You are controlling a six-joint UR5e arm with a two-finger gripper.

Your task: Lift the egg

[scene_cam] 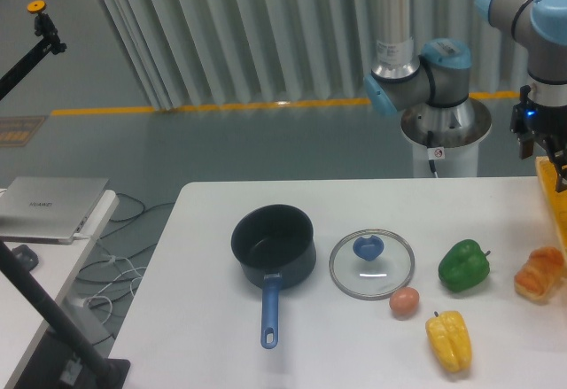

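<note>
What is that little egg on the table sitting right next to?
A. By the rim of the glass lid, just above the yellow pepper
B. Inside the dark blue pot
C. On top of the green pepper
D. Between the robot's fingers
A. The egg lies on the table at the lower right edge of the glass lid, with the yellow pepper just below and to its right; the pot holds nothing visible.

The egg (404,301) is a small, smooth oval, light brown-pink, lying on its side on the white bench, whole as far as this distant view shows. It sits well apart from the jaws, which hang at the right edge of view, far below and to their left.
</note>
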